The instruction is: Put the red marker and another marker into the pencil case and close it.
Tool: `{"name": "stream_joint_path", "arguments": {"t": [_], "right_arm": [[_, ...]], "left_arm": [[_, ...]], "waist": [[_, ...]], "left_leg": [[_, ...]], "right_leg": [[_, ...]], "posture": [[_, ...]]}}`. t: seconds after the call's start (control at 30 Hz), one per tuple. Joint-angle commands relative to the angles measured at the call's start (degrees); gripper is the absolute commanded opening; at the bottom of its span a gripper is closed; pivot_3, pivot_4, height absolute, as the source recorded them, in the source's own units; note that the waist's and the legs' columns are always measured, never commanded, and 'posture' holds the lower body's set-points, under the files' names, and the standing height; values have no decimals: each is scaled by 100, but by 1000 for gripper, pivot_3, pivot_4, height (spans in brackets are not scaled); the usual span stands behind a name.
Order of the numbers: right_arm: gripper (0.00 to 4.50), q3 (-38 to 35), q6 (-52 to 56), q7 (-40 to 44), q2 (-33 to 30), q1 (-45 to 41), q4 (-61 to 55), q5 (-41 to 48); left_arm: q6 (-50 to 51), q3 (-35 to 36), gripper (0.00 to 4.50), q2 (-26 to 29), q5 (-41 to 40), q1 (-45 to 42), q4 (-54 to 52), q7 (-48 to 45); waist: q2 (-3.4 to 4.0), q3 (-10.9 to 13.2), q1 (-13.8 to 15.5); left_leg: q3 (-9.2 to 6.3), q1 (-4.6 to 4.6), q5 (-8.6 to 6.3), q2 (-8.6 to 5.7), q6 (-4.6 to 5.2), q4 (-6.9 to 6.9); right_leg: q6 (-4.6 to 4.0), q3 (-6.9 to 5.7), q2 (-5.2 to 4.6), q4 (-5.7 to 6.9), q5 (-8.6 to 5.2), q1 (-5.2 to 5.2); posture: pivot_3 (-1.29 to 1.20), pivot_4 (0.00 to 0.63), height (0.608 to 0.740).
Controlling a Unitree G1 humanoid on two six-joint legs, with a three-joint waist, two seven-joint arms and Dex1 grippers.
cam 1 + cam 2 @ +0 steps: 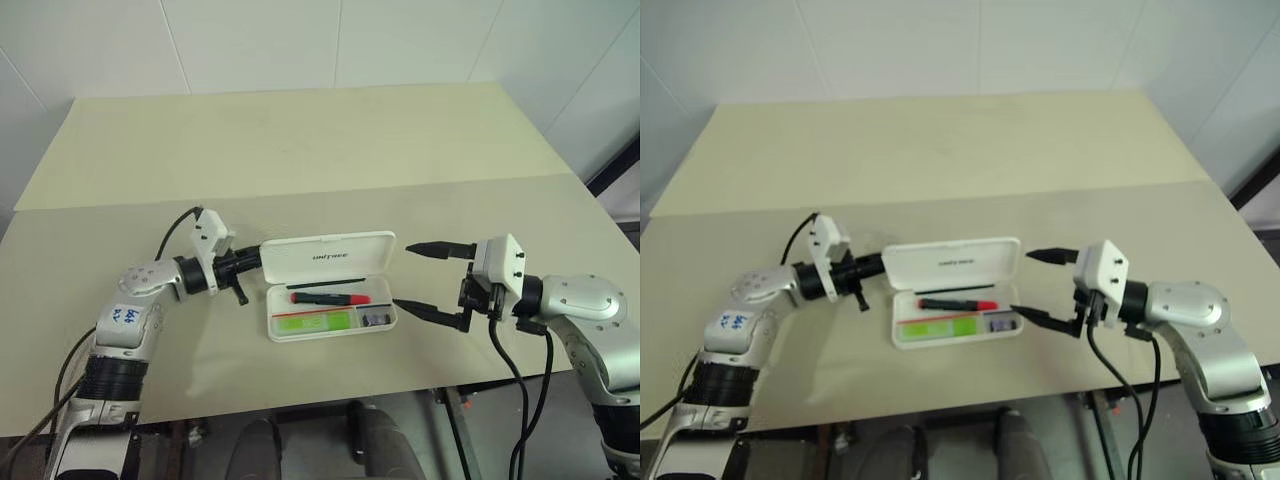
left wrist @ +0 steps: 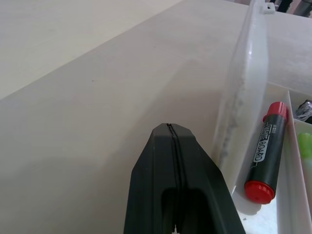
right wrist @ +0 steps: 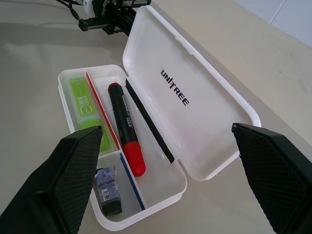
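The white pencil case (image 1: 300, 265) lies open in the middle of the table, its "UNITREE" lid (image 3: 195, 112) raised and leaning back. The red marker (image 1: 330, 298) lies in the rear compartment, red cap to the right. The green marker (image 1: 313, 321) lies in the front compartment. My left gripper (image 1: 258, 260) is shut and empty, level, its tip at the lid's left end behind the lid; in the left wrist view the shut fingertips (image 2: 169, 127) sit just beside the lid's edge (image 2: 243, 92). My right gripper (image 1: 402, 275) stands open and empty just right of the case.
A small grey-purple stub (image 1: 376, 318) sits in the case's right-hand compartment. The beige table (image 1: 300, 150) stretches wide behind the case, to a white wall. Its front edge (image 1: 300, 405) runs close below the case.
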Motion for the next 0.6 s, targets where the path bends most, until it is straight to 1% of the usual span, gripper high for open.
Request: {"name": "stream_joint_path", "arguments": {"t": [0.03,0.13,0.2,0.27,0.47,0.6], "right_arm": [[4500,-143,-53,-97,19,58,-225,73],[4500,-148,-59,-142,27,95,-251,72],[4500,-150,-64,-174,34,107,-263,75],[4500,-154,-69,-219,50,113,-273,76],[4500,-168,-65,-342,83,174,-339,54],[4500,-184,-32,-454,97,257,-454,61]], "left_arm": [[52,69,16,43,-197,-82,-386,-189],[161,88,16,189,-388,-4,-690,-515],[141,17,16,347,-373,65,-846,-768],[62,-167,16,557,-294,113,-991,-1130],[82,-662,16,846,-111,2,-1135,-1701],[80,-978,16,862,116,-186,-996,-1818]], "waist": [[0,0,6],[0,0,8],[0,0,7],[0,0,0],[0,0,1],[0,0,5]], "left_leg": [[0,0,0,0,0,0],[-1,-1,0,0,0,0],[-1,-2,0,0,0,0],[0,0,0,0,0,-1],[0,0,0,0,0,0],[-1,-2,0,0,0,-2]], "right_leg": [[1,0,0,1,-1,0],[1,0,0,1,-1,0],[0,0,0,1,-2,0],[-1,0,0,0,-2,0],[-2,1,0,-5,-3,1],[-3,1,0,-10,-4,0]], "posture": [[0,150,740],[0,150,740],[0,150,740],[0,150,740],[0,150,740],[0,150,740]]}}
